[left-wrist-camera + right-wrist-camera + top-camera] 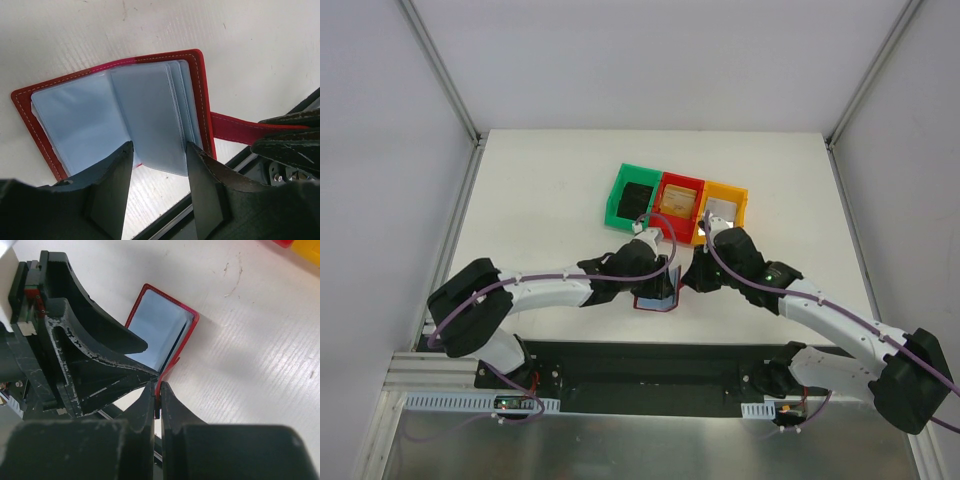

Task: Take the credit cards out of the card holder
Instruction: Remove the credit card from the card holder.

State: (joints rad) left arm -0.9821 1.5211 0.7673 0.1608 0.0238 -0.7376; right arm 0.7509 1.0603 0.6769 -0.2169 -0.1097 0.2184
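The red card holder (200,85) lies open on the white table, its blue-grey pockets (145,115) facing up; no card shows in them. My left gripper (159,150) is open, its fingertips astride the near edge of the pocket leaves. My right gripper (158,387) is shut on the holder's red tab (235,129). In the top view both grippers, left (663,280) and right (688,280), meet over the holder (655,300). A black card (637,196) lies in the green bin, a tan-gold card (680,200) in the red bin, a silvery card (720,212) in the orange bin.
The green bin (616,200), red bin (680,182) and orange bin (738,205) stand in a row just beyond the grippers. The black base rail (650,365) runs along the table's near edge, close in front of the holder.
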